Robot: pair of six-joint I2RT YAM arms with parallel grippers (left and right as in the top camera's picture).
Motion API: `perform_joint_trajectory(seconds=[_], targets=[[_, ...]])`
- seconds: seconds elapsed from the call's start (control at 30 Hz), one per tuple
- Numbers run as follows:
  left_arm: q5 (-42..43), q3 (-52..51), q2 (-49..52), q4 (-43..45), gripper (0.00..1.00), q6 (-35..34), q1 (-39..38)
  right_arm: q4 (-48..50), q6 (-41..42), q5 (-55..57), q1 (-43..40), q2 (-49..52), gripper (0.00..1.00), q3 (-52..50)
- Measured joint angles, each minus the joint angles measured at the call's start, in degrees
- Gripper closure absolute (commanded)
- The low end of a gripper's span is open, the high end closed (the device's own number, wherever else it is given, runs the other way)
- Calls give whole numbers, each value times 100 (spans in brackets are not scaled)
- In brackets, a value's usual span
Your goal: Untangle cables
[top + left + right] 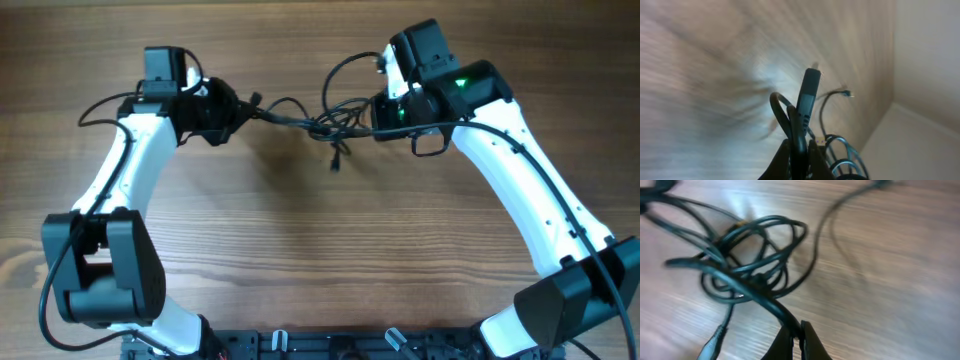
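The cables (pixel 322 122), thin black cords, hang in a knotted bundle between my two grippers above the wooden table. One plug end (pixel 336 160) dangles below the knot. My left gripper (pixel 232 107) is shut on a cable end, whose black plug (pixel 809 90) stands up between the fingers (pixel 801 150). My right gripper (pixel 385 110) is shut on another cable strand (pixel 771 306), pinched between its fingers (pixel 796 332). The tangled loops (pixel 755 255) lie just beyond it, with a plug (pixel 712 342) hanging at lower left.
The wooden table (pixel 320 250) spreads under both arms. Thicker black wires run along the white arms (pixel 130 170) (pixel 520 170). A wall edge shows at right in the left wrist view (pixel 930 75).
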Motion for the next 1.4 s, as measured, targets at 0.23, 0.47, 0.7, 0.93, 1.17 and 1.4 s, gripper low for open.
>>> perform_joint_trajectory(seconds=[0.23, 0.47, 0.7, 0.93, 1.17, 1.4], targets=[[457, 0, 0, -831, 96, 385, -378, 48, -114, -741, -28, 177, 48, 0], [168, -2, 0, -737, 96, -509, -1121, 160, -903, -1805, 170, 177, 40, 0], [1003, 0, 0, 330, 47, -245, -868, 387, -1010, -1478, 448, 177, 33, 0], [1473, 140, 0, 264, 3, 1080, -625, 302, -933, -1305, 448, 168, 15, 210], [-192, 883, -2, -1628, 46, 1781, -732, 317, -531, -1132, -26, 160, 7, 216], [-1379, 855, 72, -1856, 59, 184, -1941, 238, -448, -850, -892, 151, 5, 216]])
